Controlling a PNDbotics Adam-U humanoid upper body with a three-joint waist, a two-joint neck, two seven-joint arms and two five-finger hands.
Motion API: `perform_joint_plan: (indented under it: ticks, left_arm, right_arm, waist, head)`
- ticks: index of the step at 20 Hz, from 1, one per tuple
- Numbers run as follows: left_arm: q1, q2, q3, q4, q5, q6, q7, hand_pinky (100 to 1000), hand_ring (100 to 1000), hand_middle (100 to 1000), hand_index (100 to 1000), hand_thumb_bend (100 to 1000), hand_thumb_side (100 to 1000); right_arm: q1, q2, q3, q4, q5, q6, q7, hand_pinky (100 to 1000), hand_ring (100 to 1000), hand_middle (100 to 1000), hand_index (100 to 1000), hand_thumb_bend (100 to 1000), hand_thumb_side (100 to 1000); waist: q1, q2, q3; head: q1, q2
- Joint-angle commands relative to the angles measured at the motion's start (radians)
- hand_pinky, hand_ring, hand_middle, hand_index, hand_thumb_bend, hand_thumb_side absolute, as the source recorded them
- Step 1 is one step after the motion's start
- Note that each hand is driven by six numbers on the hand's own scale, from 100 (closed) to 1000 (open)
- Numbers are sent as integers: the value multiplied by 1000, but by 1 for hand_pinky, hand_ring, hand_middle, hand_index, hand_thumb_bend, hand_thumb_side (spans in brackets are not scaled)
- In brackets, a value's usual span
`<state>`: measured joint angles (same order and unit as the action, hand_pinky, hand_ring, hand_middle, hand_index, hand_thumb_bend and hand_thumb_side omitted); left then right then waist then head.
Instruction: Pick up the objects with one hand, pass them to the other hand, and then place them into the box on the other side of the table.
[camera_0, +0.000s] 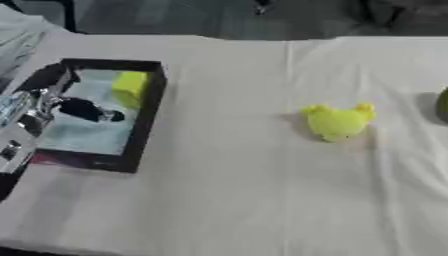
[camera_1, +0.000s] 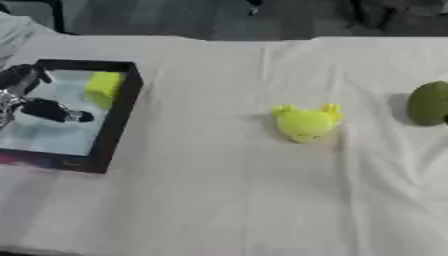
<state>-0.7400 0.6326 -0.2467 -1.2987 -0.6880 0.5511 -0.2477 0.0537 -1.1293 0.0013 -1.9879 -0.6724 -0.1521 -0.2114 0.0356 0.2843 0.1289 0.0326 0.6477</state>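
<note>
left hand (camera_0: 52, 107) (apparently open) over box (camera_0: 144, 125), yellow block (camera_0: 129, 87) inside.

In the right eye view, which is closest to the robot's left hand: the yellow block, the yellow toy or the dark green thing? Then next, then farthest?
From the left hand, over the box:
1. Yellow block, inside the box, just right of the hand.
2. Yellow toy, mid-table.
3. Dark green thing, far right edge.

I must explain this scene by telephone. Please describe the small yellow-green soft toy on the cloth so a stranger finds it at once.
Start from the black-walled box at the left of the white tablecloth and move right past the cloth's middle. The small yellow-green soft toy lies there alone. Two little rounded ears set it apart from the smooth, darker green oval object at the right edge.
</note>
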Motion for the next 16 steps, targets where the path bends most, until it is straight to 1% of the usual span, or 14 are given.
perform_joint_plan:
  ticks: [1,2,3,4,5,6,8,10,11,12,13,15,16]
  left_arm:
    - [-18,20,20,-24,-9,5,-6,888,884,764,941,659,383]
    - [-18,19,26,-36,-6,9,6,880,886,763,933,569,400]
    - [-17,17,33,-53,0,16,25,868,881,756,905,366,486]
    - [-15,13,45,-79,18,23,56,836,867,748,861,249,588]
    - [-11,8,58,-114,52,26,95,824,861,762,838,167,641]
    - [-6,4,66,-147,97,26,137,799,854,777,827,100,674]
    - [7,-1,74,-211,187,21,223,733,830,769,824,100,725]
    - [19,-11,77,-281,292,3,304,700,823,768,839,100,785]
    - [25,-16,76,-312,346,-12,339,699,831,774,844,100,817]
    - [30,-27,75,-346,403,-34,369,711,846,781,836,100,823]
    - [38,-38,75,-378,458,-61,399,713,850,785,836,100,824]
    - [53,-66,76,-432,556,-114,453,726,873,807,839,100,855]
    - [60,-85,75,-456,600,-142,478,728,877,810,838,100,869]
  right_arm:
    - [0,-20,-13,-12,4,-8,0,674,607,740,862,215,416]
    - [1,-20,-13,-12,4,-8,-1,674,607,741,862,205,421]
    - [3,-19,-13,-12,5,-8,-3,676,609,742,862,183,440]
    - [5,-18,-14,-12,7,-7,-5,678,611,745,864,150,452]
    - [9,-18,-16,-12,10,-6,-9,681,614,748,866,126,466]
    - [12,-19,-18,-12,14,-4,-12,685,620,754,873,100,511]
    - [17,-22,-24,-12,29,5,-12,696,645,786,894,100,582]
    - [22,-29,-35,-12,58,23,-1,702,666,814,904,100,614]
    - [24,-32,-42,-12,72,30,3,708,681,827,907,100,584]
    - [27,-37,-52,-12,92,39,5,712,692,836,910,100,540]
    - [30,-40,-61,-12,113,50,5,713,694,837,910,100,530]
    - [31,-45,-79,-12,148,73,-3,722,703,836,909,169,484]
    - [30,-49,-88,-12,168,88,-8,728,709,836,908,188,470]
  waist:
    - [-1,-26,-1]
    - [-1,-26,-1]
    - [-2,-26,-1]
    - [-3,-26,0]
    - [-4,-25,0]
    - [-5,-25,0]
    - [-7,-23,-1]
    - [-8,-22,-3]
    - [-9,-21,-4]
    - [-10,-20,-4]
    - [-11,-20,-5]
    - [-13,-18,-5]
    - [-15,-17,-5]
  head:
    - [-5,-4]
    - [-12,-4]
    - [-25,-3]
    - [-47,0]
    - [-73,2]
    - [-96,4]
    - [-133,3]
    - [-157,-2]
    - [-163,-5]
    - [-170,-8]
    - [-176,-11]
    - [-185,-15]
    - [-190,-17]
